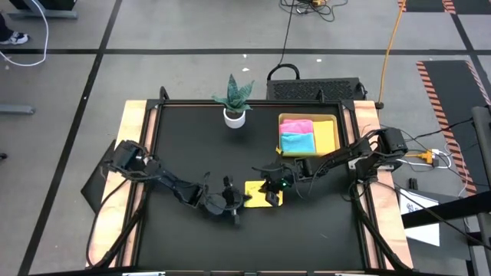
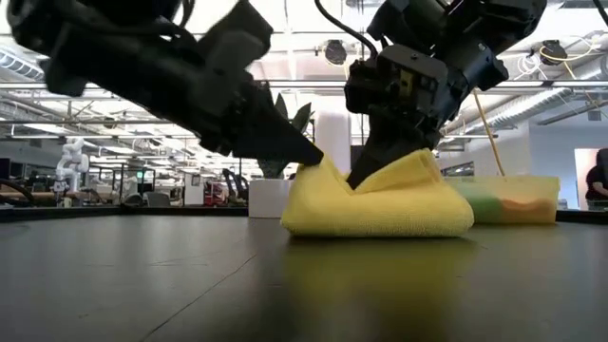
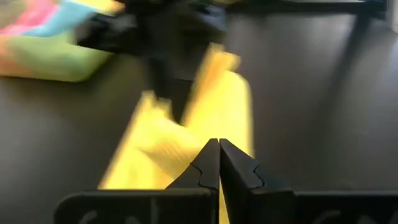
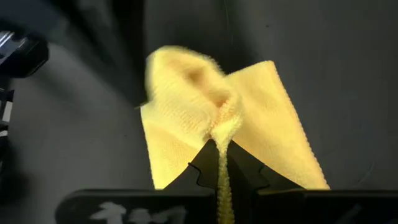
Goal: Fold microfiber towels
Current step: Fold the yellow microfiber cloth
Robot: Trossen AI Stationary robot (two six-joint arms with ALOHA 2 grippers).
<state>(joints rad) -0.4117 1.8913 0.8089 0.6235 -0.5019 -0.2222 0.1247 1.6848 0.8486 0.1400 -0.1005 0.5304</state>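
Black tabletop [image 2: 142, 285] (warehouse-like room behind) bears yellow towel [image 2: 380, 204], seemingly pinched by both arms' closed fingers.

left arm: matte black six-joint arm of blocky links, with black cables looped along it behind the left end effector [image 1: 232, 208]
right arm: same black build, thick black cable bundle by its base; a small green light glows just behind the right end effector [image 1: 270, 196]
fingers [image 3: 200, 168]: two flat black plastic wedges tapering to points, each with a small notch on its inner edge
finger carriage: black crossbar behind the fingers, faint white markings, unreadable
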